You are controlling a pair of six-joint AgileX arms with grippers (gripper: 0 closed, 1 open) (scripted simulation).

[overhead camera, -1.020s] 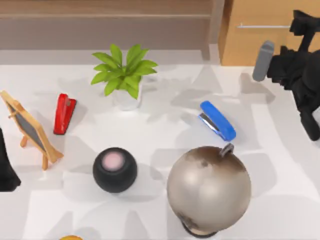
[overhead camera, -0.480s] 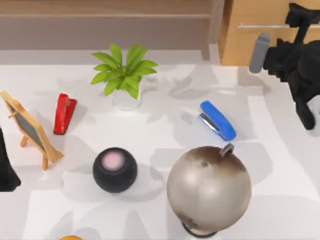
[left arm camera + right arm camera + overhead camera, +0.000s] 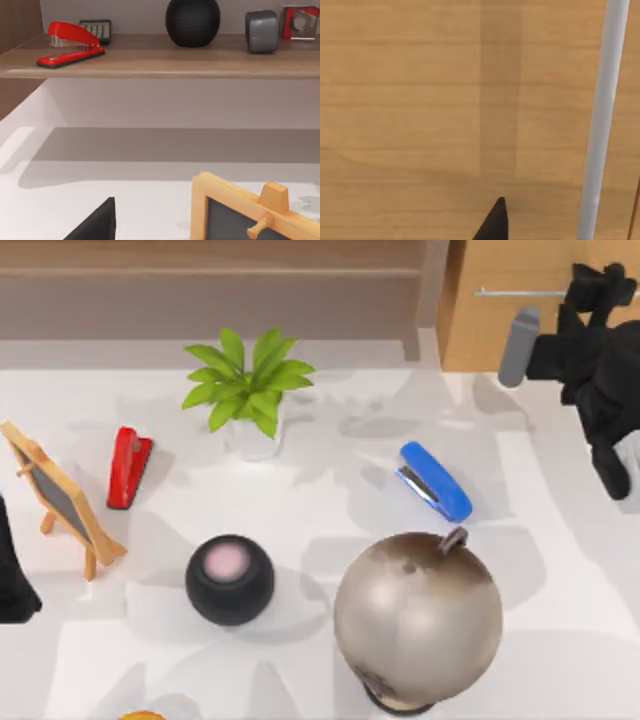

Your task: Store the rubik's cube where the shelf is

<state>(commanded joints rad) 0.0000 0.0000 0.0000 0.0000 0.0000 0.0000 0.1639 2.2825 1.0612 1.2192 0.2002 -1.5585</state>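
The rubik's cube is out of view. The shelf (image 3: 210, 285) is the long, low wooden unit along the back of the table, and its board (image 3: 160, 57) runs across the left wrist view. My right gripper (image 3: 592, 287) is at the back right, up against the front of the light-wood drawer cabinet (image 3: 520, 330) at its metal bar handle (image 3: 520, 292). In the right wrist view the cabinet front is very close and the handle (image 3: 602, 120) runs alongside. My left arm (image 3: 12, 580) is parked at the table's left edge.
On the table stand a potted plant (image 3: 250, 385), a red stapler (image 3: 128, 466), a blue stapler (image 3: 436, 481), a black round speaker (image 3: 229, 579), a large globe (image 3: 418, 618) and a small easel chalkboard (image 3: 60, 495). On the shelf board sit a red stapler (image 3: 70, 42), a black round object (image 3: 192, 20) and a grey cylinder (image 3: 261, 31).
My right arm has moved toward the back of the table, bringing its gripper up to the cabinet's bar handle. The left arm and the table objects have not moved.
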